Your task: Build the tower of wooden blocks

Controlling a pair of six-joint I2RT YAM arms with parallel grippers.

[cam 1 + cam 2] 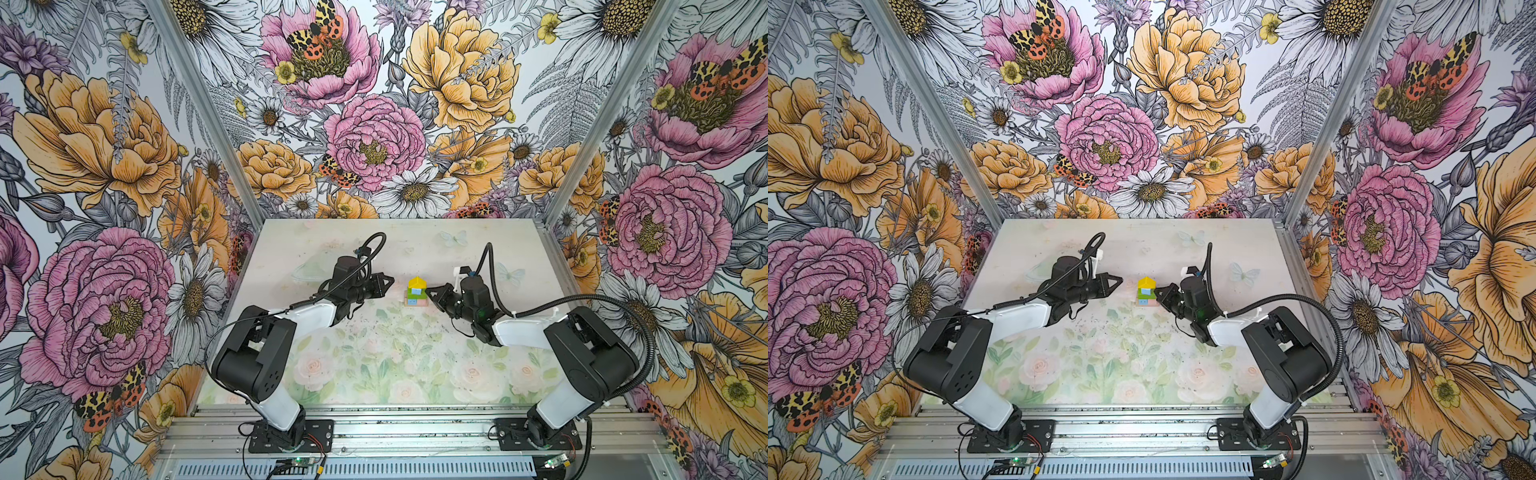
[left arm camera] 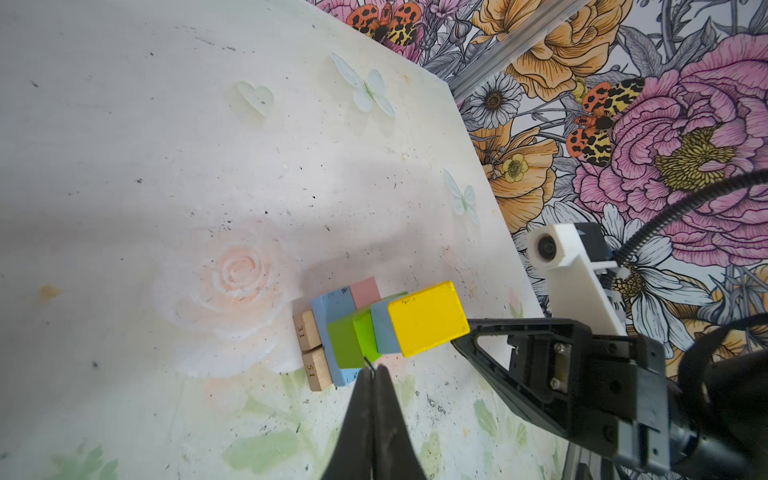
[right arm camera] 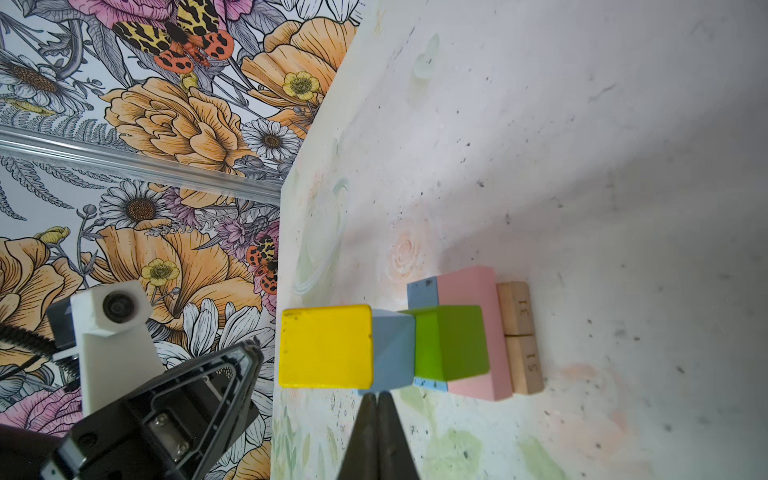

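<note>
Looks almost done: tower (image 1: 417, 292) stands mid-table (image 1: 365, 345), planks (image 2: 309, 332) at the base, roof (image 2: 428, 318) on top, nothing loose in view. Left gripper (image 1: 390, 280) is pinched closed, empty, near the tower on its left. Right gripper (image 1: 428, 289) is also closed and empty, tip just beside the blue cube (can't tell if it touches). Only a straightening nudge from the left gripper and then the retreat are left, I'd say. Pull each arm straight back along its own axis, right one slowly, with no sweep across the stack.

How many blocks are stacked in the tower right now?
7. Two tan planks side by side at the base, a blue brick and pink brick on them, then a green brick, a blue cube and a yellow roof on top. None looks hidden.
</note>
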